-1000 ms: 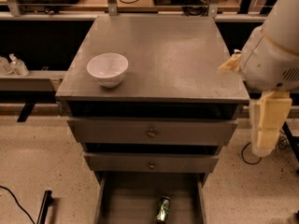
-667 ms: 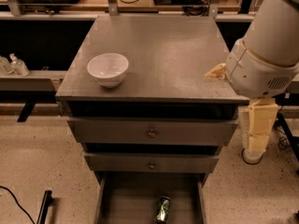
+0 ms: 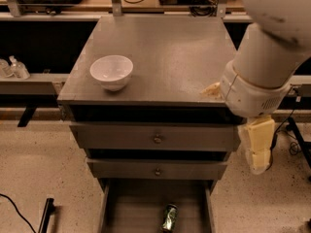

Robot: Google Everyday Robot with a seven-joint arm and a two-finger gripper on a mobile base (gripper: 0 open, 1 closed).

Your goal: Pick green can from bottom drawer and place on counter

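Far left there are a couple of small clear bottles (image 3: pixel 14 68) sitting on a low ledge. Below them a black cable (image 3: pixel 14 208) snakes across the speckled floor (image 3: pixel 43 164).

Moving in, the grey worktop (image 3: pixel 170 57) of the cabinet has a white bowl (image 3: pixel 112 72) on it near the front left corner, upright and with nothing in it that I can see. Behind the cabinet runs a pale wooden bench (image 3: pixel 146 4) with cables on it.

Under the worktop the top drawer (image 3: pixel 121 137) and the middle drawer (image 3: pixel 126 170) each have a small round knob and are pulled out only a little, the top one further than the middle.

The bottom drawer (image 3: pixel 131 208) is pulled out wide open. The green can (image 3: pixel 169 217) is on its floor, a bit right of centre, silver end pointing toward the cabinet. It's not touching either side wall. Can't say for sure whether it's standing or lying down.

Over on the right, the big white arm (image 3: pixel 272 57) hangs over the front right corner of the worktop and hides that corner. The cream-coloured gripper (image 3: pixel 258 165) hangs straight down from it, just off the right side of the cabinet, higher than the two upper drawers and well above and to the right of the can. It's carrying nothing, and honestly I can't tell how far open it is from this angle.
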